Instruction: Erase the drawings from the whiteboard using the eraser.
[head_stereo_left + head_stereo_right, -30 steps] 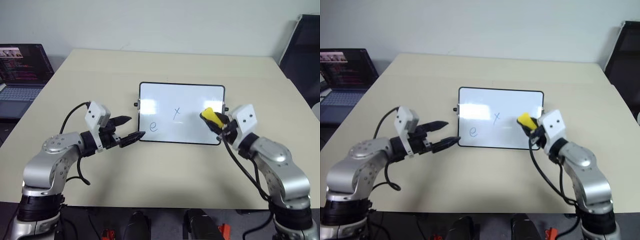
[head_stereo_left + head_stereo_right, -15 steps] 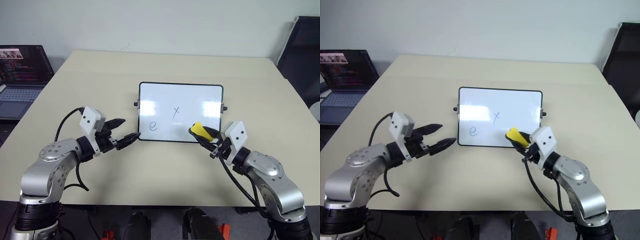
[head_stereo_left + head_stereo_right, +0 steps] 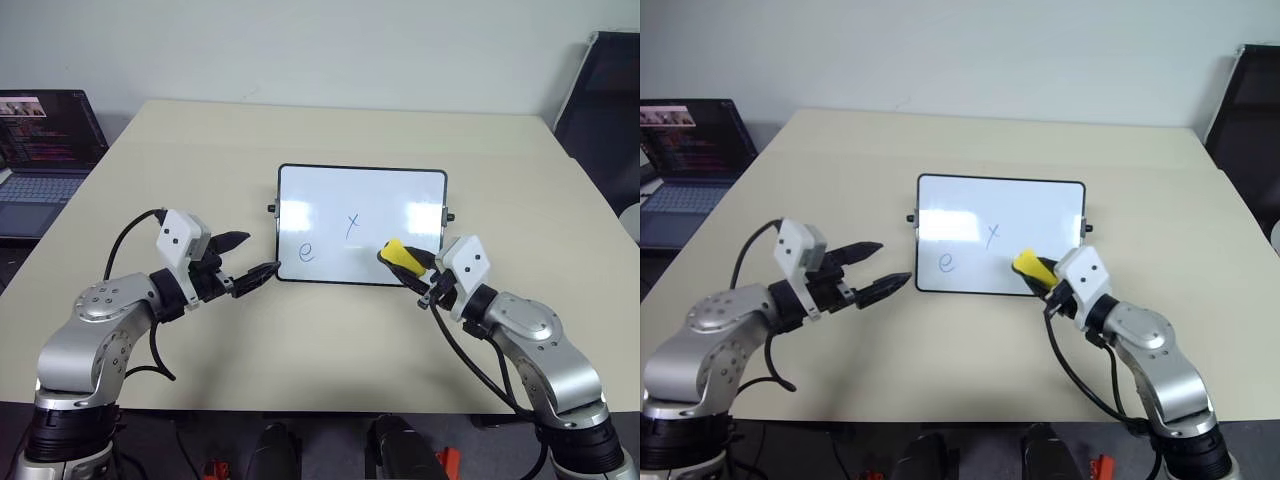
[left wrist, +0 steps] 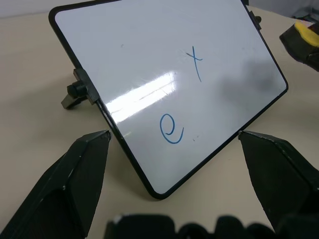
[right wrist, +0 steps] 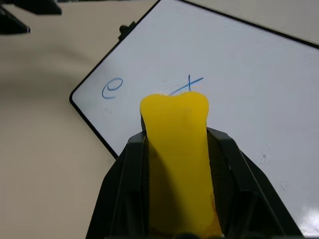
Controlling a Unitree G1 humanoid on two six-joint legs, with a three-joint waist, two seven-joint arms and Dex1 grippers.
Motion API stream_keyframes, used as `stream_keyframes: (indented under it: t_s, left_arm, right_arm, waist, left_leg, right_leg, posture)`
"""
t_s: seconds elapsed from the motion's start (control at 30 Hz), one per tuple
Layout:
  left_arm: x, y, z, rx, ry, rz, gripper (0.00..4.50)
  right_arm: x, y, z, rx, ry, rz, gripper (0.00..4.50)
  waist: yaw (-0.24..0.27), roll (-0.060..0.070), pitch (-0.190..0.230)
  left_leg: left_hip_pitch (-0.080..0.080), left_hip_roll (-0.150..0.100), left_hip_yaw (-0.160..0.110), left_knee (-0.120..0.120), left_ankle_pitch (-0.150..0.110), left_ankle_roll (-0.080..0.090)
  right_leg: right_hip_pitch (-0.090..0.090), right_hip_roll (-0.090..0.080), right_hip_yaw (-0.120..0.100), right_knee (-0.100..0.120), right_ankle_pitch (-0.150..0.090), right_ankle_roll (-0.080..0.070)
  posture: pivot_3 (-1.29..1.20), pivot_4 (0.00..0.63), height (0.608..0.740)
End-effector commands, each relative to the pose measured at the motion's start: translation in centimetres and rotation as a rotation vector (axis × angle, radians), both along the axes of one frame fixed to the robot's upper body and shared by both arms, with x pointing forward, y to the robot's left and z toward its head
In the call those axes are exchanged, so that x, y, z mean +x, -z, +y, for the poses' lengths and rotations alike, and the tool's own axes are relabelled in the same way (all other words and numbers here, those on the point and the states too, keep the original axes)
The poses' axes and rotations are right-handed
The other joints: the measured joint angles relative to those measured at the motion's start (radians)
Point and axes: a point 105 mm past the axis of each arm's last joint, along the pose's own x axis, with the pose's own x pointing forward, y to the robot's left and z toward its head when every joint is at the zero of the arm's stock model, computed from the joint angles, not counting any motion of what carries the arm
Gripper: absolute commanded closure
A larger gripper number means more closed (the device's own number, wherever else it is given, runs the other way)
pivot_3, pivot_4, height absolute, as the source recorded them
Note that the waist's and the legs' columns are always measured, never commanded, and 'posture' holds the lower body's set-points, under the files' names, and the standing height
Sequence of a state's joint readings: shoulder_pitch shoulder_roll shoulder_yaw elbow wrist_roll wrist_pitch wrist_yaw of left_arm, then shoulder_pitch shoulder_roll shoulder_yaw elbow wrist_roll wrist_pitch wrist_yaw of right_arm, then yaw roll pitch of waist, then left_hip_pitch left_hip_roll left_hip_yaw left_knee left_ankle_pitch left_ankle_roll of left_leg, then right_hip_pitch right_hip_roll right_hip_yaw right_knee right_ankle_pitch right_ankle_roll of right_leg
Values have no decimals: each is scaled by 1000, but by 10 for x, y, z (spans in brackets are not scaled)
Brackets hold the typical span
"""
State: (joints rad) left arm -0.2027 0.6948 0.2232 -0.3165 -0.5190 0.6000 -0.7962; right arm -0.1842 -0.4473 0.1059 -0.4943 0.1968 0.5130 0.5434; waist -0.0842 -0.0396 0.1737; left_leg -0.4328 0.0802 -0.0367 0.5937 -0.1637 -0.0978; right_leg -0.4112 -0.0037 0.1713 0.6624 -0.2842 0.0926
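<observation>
The whiteboard lies on the beige table just past both arms. Two blue drawings are on it: an "e" near its front left corner and an "x" in the middle. My right gripper is shut on the yellow eraser, which sits over the board's near edge, just right of and below the "x". The right wrist view has the eraser in front of the "x". My left gripper stands open beside the board's front left corner, its fingers apart and holding nothing.
An open laptop with a lit screen stands off the table's back left. A dark chair stands at the back right. Bare beige tabletop lies between the arms and the near edge.
My right gripper has carried the eraser from the board's right edge leftward and down to its near edge, below the "x". The left gripper has drawn back slightly to the left.
</observation>
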Motion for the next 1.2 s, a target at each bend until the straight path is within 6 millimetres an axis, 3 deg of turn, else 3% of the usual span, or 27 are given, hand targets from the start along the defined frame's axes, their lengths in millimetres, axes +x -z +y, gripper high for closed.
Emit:
stream_keyframes:
  t_s: [0.03,0.2,0.47,0.6,0.7,0.8,0.9,1.03,1.2]
  left_arm:
    - [2,-10,-2,17,18,-60,0]
    - [1,-7,-4,16,49,-51,0]
    - [2,-6,-13,28,107,-52,0]
    - [2,-5,-14,23,115,-61,0]
    - [0,-2,-12,27,116,-61,0]
    - [0,0,-10,28,116,-60,0]
    - [0,1,-10,26,119,-61,0]
    - [0,4,-10,27,123,-58,0]
    - [-1,7,-11,27,130,-53,0]
  right_arm:
    - [6,-15,6,-33,-3,-88,3254]
    - [34,-23,25,-163,21,-157,3254]
    - [86,-40,53,-225,107,-195,3254]
    - [92,-10,46,-340,94,-102,3254]
    - [76,18,41,-434,-1,-13,3254]
    - [67,30,37,-505,-62,5,3254]
    - [81,17,31,-506,17,-69,3254]
    - [108,-19,24,-422,196,-214,3254]
    - [110,-25,34,-370,179,-218,3254]
  waist:
    - [-1,0,0]
    - [-5,0,0]
    - [0,0,0]
    - [1,0,0]
    - [1,-1,-1]
    - [0,-1,-1]
    - [-3,-1,-1]
    - [-7,-1,0]
    - [-6,-1,-1]
  left_leg:
    - [0,0,0,0,0,0]
    - [0,0,0,0,0,0]
    - [0,0,0,-1,0,0]
    - [-1,0,-1,-1,0,0]
    - [0,0,-1,-1,0,0]
    - [1,0,-2,0,0,0]
    - [3,0,-2,3,1,1]
    - [3,0,-2,7,2,3]
    - [3,0,-2,12,3,4]
  right_leg:
    - [0,0,0,0,0,0]
    - [0,0,0,1,0,0]
    - [0,0,-1,1,5,1]
    - [0,0,-2,0,5,1]
    - [1,0,-2,1,5,1]
    - [3,0,-2,1,0,0]
    - [4,0,-2,2,2,-1]
    - [4,0,-2,2,7,-1]
    - [3,0,-1,1,7,-1]
  posture:
    - [0,150,740]
    - [0,150,740]
    - [0,150,740]
    - [0,150,740]
    - [0,150,740]
    - [0,150,740]
    - [0,150,740]
    - [0,150,740]
    - [0,150,740]
